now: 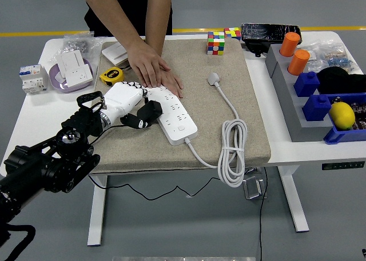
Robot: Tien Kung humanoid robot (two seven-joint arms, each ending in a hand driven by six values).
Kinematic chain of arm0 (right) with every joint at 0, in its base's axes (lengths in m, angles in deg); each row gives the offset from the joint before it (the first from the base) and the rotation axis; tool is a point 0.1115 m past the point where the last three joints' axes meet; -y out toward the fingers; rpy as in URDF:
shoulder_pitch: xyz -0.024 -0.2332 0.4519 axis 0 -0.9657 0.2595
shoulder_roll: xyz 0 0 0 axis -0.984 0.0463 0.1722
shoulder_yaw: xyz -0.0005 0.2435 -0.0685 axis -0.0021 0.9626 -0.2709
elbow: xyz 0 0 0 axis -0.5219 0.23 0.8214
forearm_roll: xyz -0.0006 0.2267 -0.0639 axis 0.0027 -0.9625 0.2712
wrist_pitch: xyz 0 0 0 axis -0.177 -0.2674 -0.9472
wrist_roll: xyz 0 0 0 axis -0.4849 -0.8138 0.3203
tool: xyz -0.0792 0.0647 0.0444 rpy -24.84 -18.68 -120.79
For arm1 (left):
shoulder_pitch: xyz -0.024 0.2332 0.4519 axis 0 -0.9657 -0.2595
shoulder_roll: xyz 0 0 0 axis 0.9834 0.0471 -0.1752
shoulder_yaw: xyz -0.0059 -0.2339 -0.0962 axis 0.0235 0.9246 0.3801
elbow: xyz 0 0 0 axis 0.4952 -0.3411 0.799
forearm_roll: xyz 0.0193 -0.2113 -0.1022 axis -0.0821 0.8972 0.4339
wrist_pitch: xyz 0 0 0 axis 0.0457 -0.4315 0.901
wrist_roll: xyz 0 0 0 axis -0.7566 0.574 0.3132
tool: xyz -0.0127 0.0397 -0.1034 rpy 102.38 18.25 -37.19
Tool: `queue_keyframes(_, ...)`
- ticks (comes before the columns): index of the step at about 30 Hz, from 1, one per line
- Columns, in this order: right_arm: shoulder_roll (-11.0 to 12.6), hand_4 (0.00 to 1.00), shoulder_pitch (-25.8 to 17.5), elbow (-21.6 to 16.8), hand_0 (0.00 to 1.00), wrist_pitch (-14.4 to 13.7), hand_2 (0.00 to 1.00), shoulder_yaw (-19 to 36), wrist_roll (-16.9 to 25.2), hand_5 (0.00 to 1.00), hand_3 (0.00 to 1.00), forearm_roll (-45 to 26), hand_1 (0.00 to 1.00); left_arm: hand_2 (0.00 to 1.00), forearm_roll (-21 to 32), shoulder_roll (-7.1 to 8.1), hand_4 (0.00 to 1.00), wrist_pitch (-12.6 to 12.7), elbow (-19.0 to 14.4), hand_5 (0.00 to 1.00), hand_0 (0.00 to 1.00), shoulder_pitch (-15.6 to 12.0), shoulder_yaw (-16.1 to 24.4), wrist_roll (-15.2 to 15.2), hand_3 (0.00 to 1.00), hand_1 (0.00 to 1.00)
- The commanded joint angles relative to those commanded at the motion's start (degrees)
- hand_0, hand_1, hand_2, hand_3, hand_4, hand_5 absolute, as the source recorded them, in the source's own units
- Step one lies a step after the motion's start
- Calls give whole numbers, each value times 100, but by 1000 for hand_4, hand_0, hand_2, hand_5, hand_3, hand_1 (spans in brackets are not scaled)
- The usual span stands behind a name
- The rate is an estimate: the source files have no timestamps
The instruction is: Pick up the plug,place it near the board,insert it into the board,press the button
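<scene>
Head view: at the table's right edge, a blue bin (334, 136) holds a lemon (342, 115) (two orange cylinders (293, 53) stand in the grey tray (281, 78) behind it). The white power strip (173, 113) lies diagonally on the beige mat (200, 89), its long axis running from far left to near right, a person's hand (151, 68) flat on its far end. The robot's left hand (130, 104) has its fingers curled around a black plug (147, 113) at the strip's left side.
</scene>
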Motion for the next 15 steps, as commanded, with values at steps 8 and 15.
queue_keyframes(8,-2,998,-16,2,998,4,912,-1,1,998,950,-15,973,826,40,18,830,-37,-10,415,754,-22,14,5,775,875)
queue_keyframes(15,-1,998,-16,4,998,3,911,14,2,998,950,-18,973,844,299,81,976,-217,-39,526,769,-53,23,69,800,887)
